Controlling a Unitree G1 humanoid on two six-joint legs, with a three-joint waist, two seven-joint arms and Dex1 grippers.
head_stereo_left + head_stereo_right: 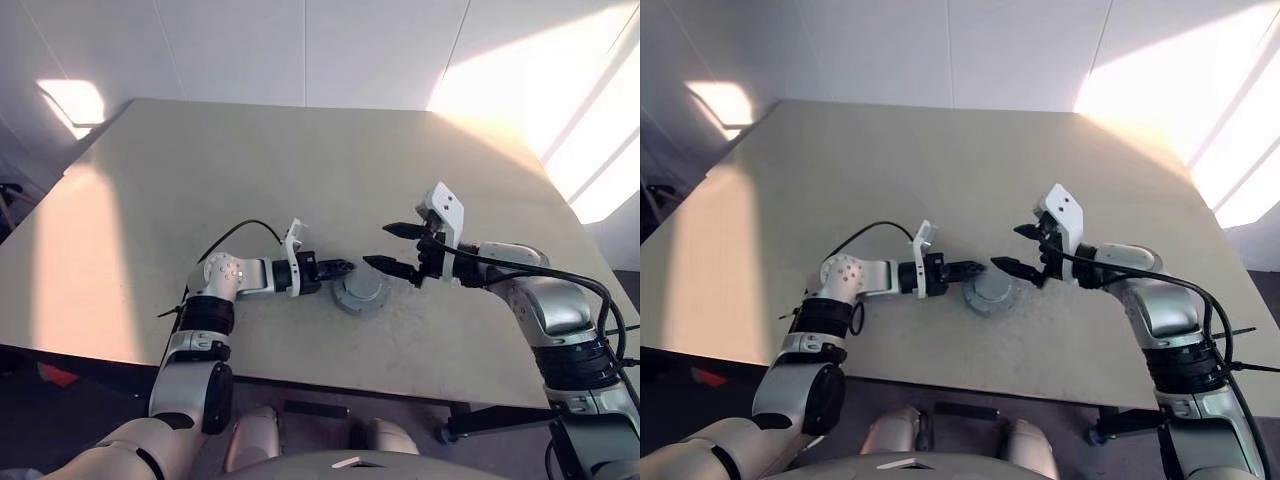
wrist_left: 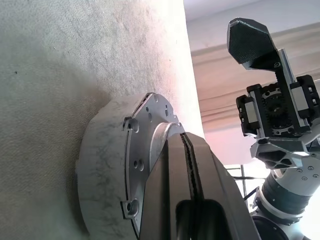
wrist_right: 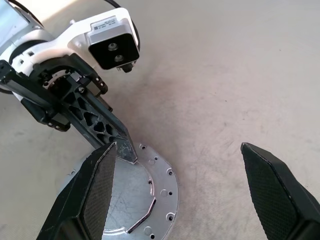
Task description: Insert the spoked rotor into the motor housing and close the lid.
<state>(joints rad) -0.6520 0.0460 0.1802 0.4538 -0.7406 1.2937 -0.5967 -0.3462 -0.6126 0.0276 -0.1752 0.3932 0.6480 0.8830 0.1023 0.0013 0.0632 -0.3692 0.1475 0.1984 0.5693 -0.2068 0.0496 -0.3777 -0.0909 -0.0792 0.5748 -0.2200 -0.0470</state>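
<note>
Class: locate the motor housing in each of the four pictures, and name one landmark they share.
Left eye view: motor housing, table centre, between both arms.
Right eye view: same, centre.
Left wrist view: lower centre, beside shut jaws.
Right wrist view: lower left.
Shared landmark: left gripper at the housing's rim.

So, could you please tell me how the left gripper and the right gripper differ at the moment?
The left gripper is shut, its fingers pressed together; the right gripper is open wide. The left gripper's tips rest at the edge of the motor housing on the table; the right gripper is raised beside the housing, touching nothing. Both point towards the housing, and neither holds anything.
</note>
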